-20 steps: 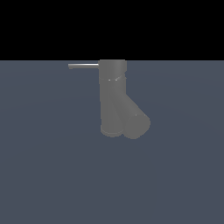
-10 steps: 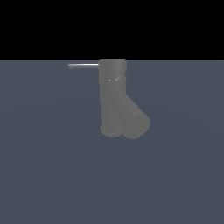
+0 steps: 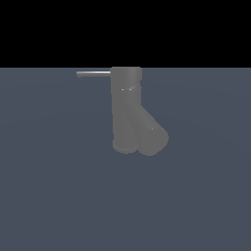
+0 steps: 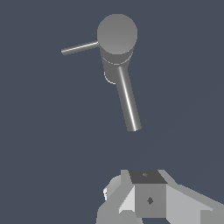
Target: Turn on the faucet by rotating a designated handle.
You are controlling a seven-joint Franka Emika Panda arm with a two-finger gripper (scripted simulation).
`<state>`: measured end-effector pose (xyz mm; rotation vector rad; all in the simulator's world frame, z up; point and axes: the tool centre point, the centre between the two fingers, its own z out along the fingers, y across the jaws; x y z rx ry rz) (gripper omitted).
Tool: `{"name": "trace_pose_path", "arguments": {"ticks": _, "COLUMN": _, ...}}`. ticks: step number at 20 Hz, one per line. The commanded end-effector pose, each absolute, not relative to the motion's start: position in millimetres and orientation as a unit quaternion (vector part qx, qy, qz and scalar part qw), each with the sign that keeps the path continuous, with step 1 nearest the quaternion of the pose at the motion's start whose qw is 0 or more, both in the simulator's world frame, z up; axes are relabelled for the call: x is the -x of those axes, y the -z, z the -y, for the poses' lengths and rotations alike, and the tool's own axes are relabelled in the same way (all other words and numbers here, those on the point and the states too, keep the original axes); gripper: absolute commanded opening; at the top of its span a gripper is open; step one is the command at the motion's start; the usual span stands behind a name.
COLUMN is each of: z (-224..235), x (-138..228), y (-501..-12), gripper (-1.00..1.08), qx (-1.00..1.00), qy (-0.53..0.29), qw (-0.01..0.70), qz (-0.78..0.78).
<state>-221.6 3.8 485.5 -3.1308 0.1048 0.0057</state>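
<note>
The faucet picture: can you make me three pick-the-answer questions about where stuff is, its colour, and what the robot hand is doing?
1. Which way does the thin light-grey rod handle stick out from the matte grey Y-shaped faucet?
A. the exterior view's left
B. the exterior view's right
C. straight up

2. What colour is the faucet?
A. red
B. grey
C. yellow

3. Is the gripper touching the handle?
A. yes, squeezing it
B. yes, pushing it
C. no, apart from it

Answers: 1 A, the rod leaves the top cap toward that side. 2 B, body and spout are grey. 3 C, the wrist view shows floor between them.
</note>
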Motion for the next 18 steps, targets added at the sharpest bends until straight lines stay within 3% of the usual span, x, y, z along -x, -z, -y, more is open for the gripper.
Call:
{"name": "trace_pose_path", "arguments": {"ticks": 1, "z": -6, "x": 212, "y": -482, "gripper": -1.00, "qx": 0.998, "qy": -0.002, "qw": 0.006, "qz": -0.055}}
{"name": "trace_pose_path", "arguments": {"ticks": 18, "z": -34, "x": 127, "y": -444, "gripper": -1.00, "qx": 0.971, "qy": -0.006, "qw": 0.013, "qz": -0.240}}
